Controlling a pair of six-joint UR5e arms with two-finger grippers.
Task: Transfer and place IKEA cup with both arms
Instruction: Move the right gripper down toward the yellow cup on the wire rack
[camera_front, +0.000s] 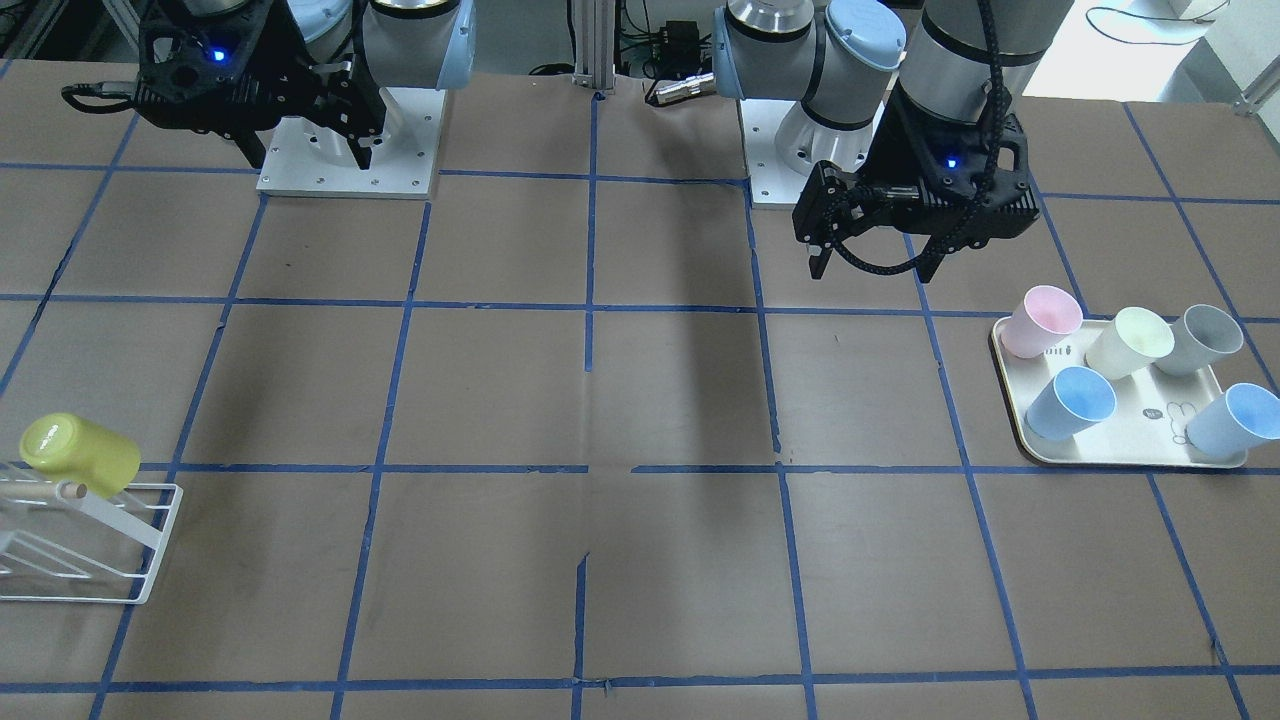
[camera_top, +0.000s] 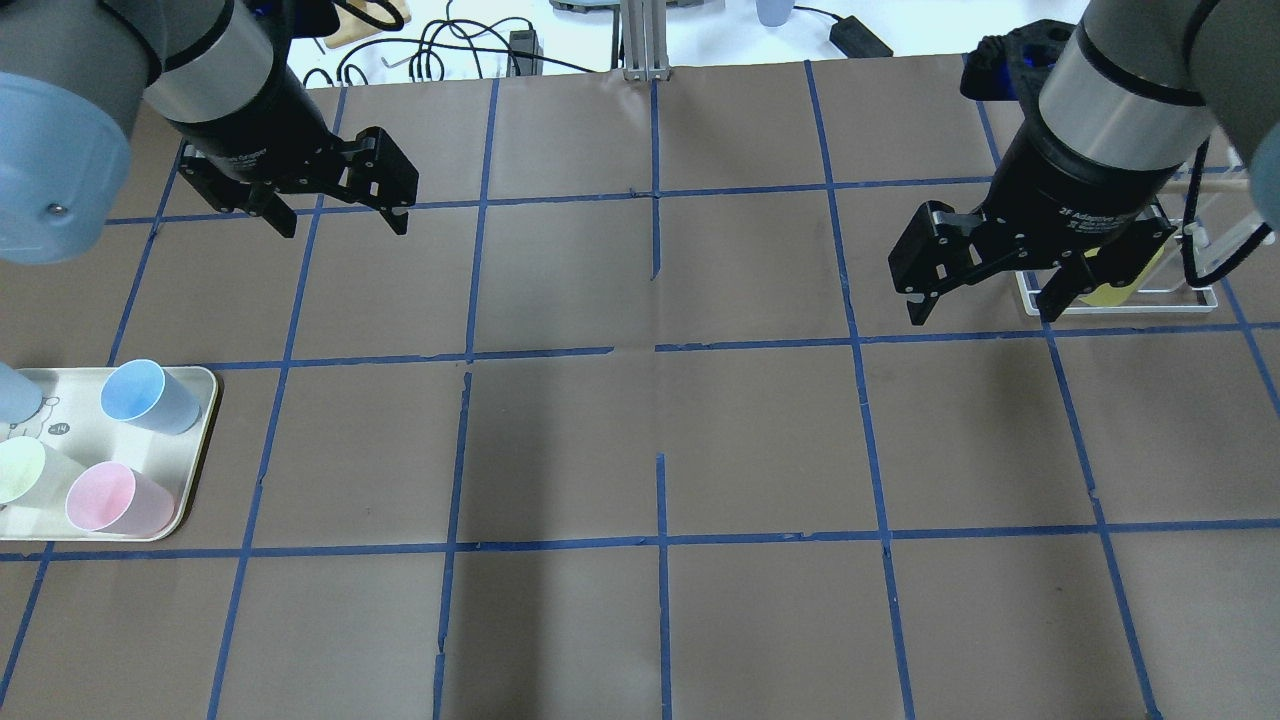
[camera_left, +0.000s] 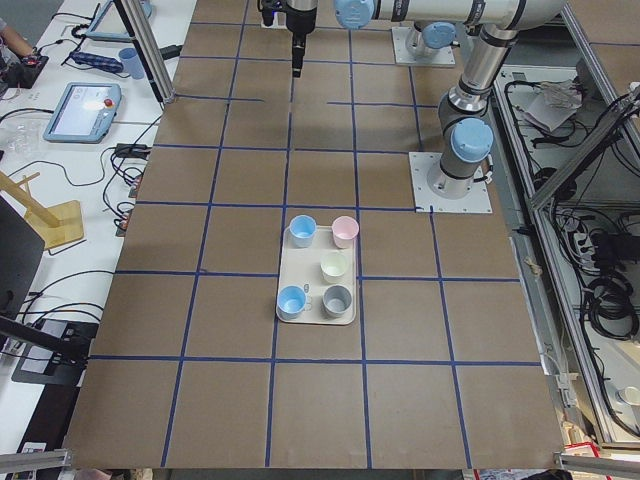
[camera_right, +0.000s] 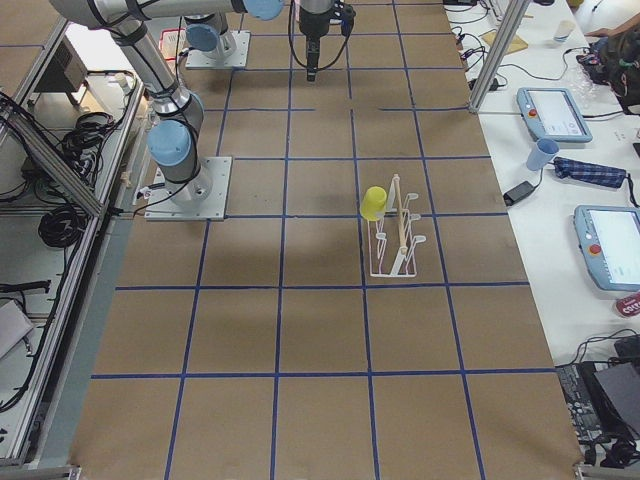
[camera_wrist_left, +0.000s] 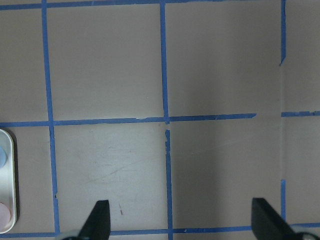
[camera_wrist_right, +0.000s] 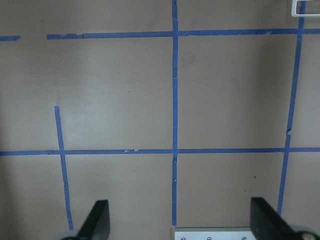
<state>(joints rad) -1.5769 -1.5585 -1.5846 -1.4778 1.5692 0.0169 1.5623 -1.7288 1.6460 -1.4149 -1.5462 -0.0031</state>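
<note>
The bright yellow IKEA cup (camera_front: 80, 455) hangs upside down and tilted on a peg of a white wire rack (camera_front: 150, 530) on the table on my right side. It also shows in the exterior right view (camera_right: 374, 203). In the overhead view the cup (camera_top: 1115, 288) is mostly hidden behind my right gripper (camera_top: 983, 312). That gripper is open and empty, hovering above the table beside the rack. My left gripper (camera_top: 340, 218) is open and empty, raised over bare table well away from the cup. Both wrist views show open fingers over bare table.
A cream tray (camera_front: 1130, 450) on my left side holds a pink cup (camera_front: 1040, 320), a pale cream-yellow cup (camera_front: 1130, 342), a grey cup (camera_front: 1205, 338) and two light blue cups (camera_front: 1070, 403). Blue tape lines grid the brown table. The arm bases (camera_front: 350, 150) stand at the robot's edge.
</note>
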